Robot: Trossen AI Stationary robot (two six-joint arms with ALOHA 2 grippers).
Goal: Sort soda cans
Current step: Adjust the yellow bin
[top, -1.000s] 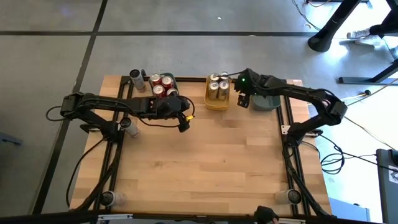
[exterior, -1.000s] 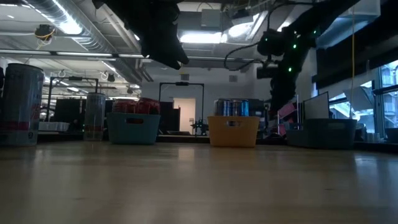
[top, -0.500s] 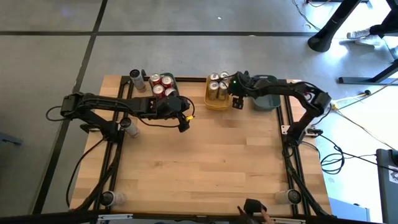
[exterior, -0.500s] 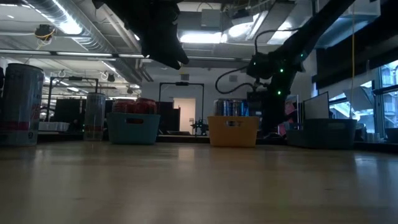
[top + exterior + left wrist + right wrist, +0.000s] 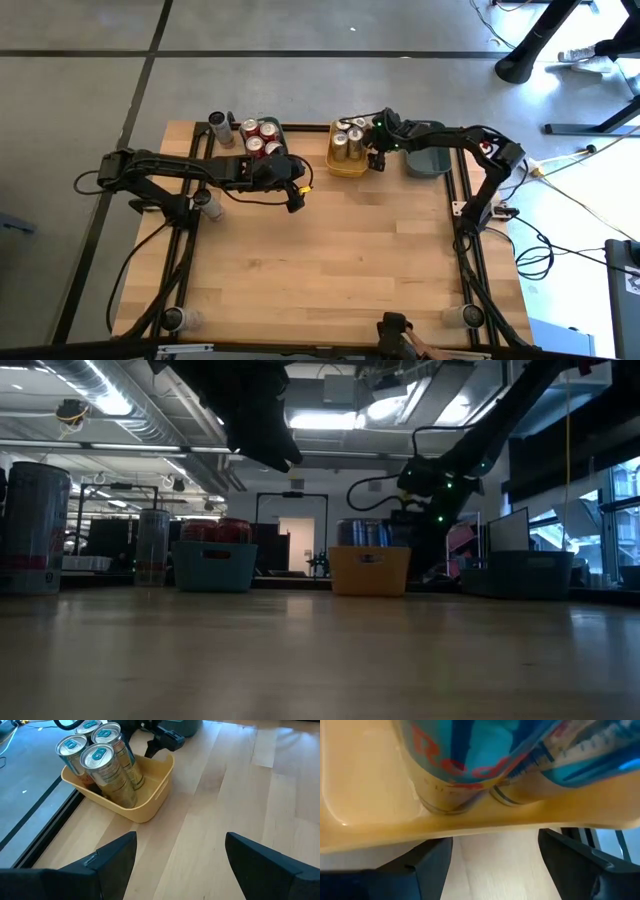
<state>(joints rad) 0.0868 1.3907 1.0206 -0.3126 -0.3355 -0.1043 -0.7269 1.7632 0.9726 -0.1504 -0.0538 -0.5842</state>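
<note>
Several gold cans stand upright in the yellow tray; the left wrist view shows them too. Red cans fill the teal tray. Two grey-silver cans stand on the table at its left. My right gripper is open at the yellow tray's right wall. My left gripper hangs open and empty above the table, in front of the teal tray, and its wrist view looks toward the yellow tray. My right gripper comes steeply down from the table's right and meets the yellow tray's right wall near the far corner. One dark finger lies against the rim there. The fingers are spread apart along the wall. Whether one hooks over the rim cannot be told.
A grey-blue tray sits right of the yellow one, under my right arm. The table's middle and near half is bare wood. A person's hand shows at the near edge. Black frame rails run along both sides.
My right gripper has swung from above the gap between the yellow and grey-blue trays toward the table's left and down, ending at the yellow tray's right wall. The yellow tray with its cans has slid slightly toward the table's left. At the near edge the hand has shifted a little toward the table's left.
</note>
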